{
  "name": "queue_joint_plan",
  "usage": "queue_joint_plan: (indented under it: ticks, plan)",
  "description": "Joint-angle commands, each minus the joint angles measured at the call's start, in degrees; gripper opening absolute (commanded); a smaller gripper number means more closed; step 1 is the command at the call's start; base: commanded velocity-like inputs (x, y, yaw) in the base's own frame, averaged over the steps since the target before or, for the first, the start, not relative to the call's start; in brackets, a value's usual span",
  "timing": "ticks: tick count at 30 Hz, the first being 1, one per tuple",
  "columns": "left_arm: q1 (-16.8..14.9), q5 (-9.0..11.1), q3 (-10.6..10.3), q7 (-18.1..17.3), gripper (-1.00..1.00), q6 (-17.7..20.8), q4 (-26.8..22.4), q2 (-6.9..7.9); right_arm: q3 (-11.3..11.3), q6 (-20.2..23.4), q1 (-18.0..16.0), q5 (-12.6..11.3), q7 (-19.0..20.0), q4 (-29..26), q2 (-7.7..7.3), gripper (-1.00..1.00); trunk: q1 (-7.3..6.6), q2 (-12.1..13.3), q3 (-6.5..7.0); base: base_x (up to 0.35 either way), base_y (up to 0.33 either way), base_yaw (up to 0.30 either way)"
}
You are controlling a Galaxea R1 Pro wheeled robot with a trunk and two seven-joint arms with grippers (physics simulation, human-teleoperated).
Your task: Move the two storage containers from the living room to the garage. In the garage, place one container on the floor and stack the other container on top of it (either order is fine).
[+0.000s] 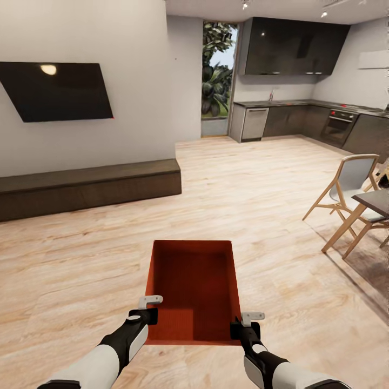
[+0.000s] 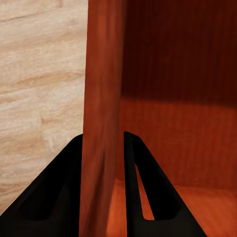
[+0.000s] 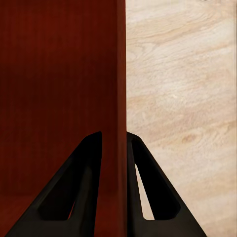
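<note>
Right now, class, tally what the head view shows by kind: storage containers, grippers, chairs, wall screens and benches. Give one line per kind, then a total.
Storage containers: 1, the orange-red container
Grippers: 2, the left gripper and the right gripper, each on a side wall
Chairs: 2, the wooden chair and another partly in view behind it
Wall screens: 1, the black screen
Benches: 1, the dark bench
Total: 7

- The storage container (image 1: pixel 194 289) sits at six o'clock, dead ahead, above the wood-plank floor (image 1: pixel 254 205).
- The left gripper (image 1: pixel 145 316) clamps its near left wall; the right gripper (image 1: pixel 244 327) clamps its near right wall.
- The bench (image 1: pixel 89 186) runs along the wall at ten o'clock, the screen (image 1: pixel 56 89) above it.
- The kitchen counters (image 1: pixel 302 119) stand at one o'clock.
- The chairs (image 1: pixel 348 197) and table (image 1: pixel 378 201) stand at three o'clock.
</note>
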Motion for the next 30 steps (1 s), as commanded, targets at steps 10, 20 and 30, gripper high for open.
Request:
queue_joint_plan:
  ticks: [10,20,30]
  plan:
    - [0.01,-0.75,1.48,0.64,-1.0,0.4,-0.12,0.02,-2.11,-0.35,-0.05,-1.08,-0.43,-0.04,0.05,-1.0,0.0,-0.03,0.84,0.0,0.0,-0.085]
    - [0.01,-0.75,1.47,0.64,-1.0,0.42,-0.13,0.02,-2.11,-0.35,-0.05,-1.08,-0.46,-0.04,0.1,-1.0,0.0,-0.03,1.72,0.0,0.0,-0.083]
    - [0.01,-0.74,1.48,0.64,-1.0,0.45,-0.11,0.02,-2.11,-0.35,-0.05,-1.08,-0.46,-0.04,0.1,-1.0,0.0,-0.03,2.61,0.0,0.0,-0.078]
